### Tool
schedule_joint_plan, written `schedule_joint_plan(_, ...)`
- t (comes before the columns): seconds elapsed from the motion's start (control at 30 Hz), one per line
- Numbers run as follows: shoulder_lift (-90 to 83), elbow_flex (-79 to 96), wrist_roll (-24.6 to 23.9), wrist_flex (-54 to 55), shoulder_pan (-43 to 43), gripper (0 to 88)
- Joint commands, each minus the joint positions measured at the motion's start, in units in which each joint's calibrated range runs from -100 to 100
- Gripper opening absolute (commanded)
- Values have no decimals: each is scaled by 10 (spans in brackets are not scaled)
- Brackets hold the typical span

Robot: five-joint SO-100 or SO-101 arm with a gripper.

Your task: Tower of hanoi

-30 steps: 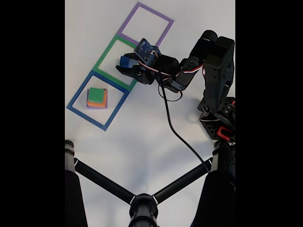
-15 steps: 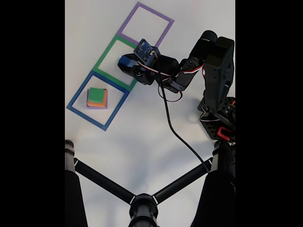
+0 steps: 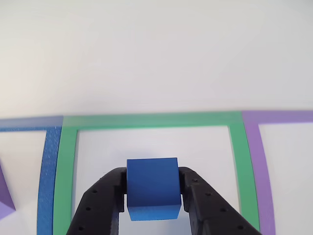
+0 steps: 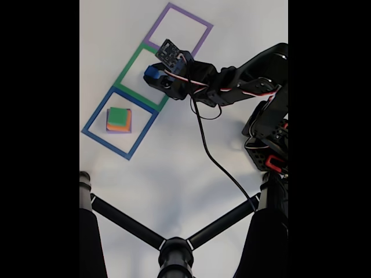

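In the other view my gripper [image 3: 152,193] is shut on the small blue block [image 3: 152,178], its black fingers [image 3: 105,203] pressing the block's left and right sides. The block hangs over the inside of the green tape square [image 3: 68,161]. In the fixed view the gripper [image 4: 154,75] holds the blue block [image 4: 152,72] over the middle of the green tape square [image 4: 124,73]. A stack with the green block [image 4: 119,115] on top of orange and purple ones stands inside the blue tape square [image 4: 93,121]. A purple corner [image 3: 5,203] shows at the other view's lower left.
The purple tape square [image 4: 200,41] lies beyond the green one on the white table. The arm's base [image 4: 268,142] stands at the right with a black cable [image 4: 211,156] trailing from the wrist. Black tripod legs [image 4: 124,220] cross the bottom of the fixed view.
The arm has stretched out and the gripper has moved slightly up and left over the green tape square, still holding the blue block. The stack has not moved.
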State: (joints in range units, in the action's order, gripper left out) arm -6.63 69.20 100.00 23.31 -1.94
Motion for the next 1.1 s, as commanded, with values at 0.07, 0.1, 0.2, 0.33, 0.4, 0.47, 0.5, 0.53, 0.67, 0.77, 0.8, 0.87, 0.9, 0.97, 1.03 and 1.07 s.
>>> schedule_joint_plan(0.07, -215, -186, 0, -440, 0, 31)
schedule_joint_plan(0.1, -233, -225, 0, -510, 2, 31)
schedule_joint_plan(0.2, -258, -356, 0, -696, 13, 33)
schedule_joint_plan(0.33, -260, -503, 0, -852, 39, 32)
schedule_joint_plan(0.4, -258, -572, 0, -917, 52, 32)
schedule_joint_plan(0.47, -257, -632, 0, -969, 66, 31)
schedule_joint_plan(0.5, -257, -657, 0, -992, 72, 31)
schedule_joint_plan(0.53, -257, -684, 0, -1017, 79, 31)
schedule_joint_plan(0.67, -270, -733, 0, -1079, 101, 29)
schedule_joint_plan(0.77, -293, -733, 0, -1098, 121, 29)
schedule_joint_plan(0.8, -301, -733, 0, -1104, 128, 29)
schedule_joint_plan(0.87, -316, -733, 0, -1112, 145, 29)
schedule_joint_plan(0.9, -323, -733, 0, -1115, 154, 29)
schedule_joint_plan(0.97, -333, -733, 0, -1120, 172, 28)
schedule_joint_plan(1.03, -338, -733, 0, -1121, 188, 28)
schedule_joint_plan(1.07, -338, -733, 0, -1121, 194, 28)
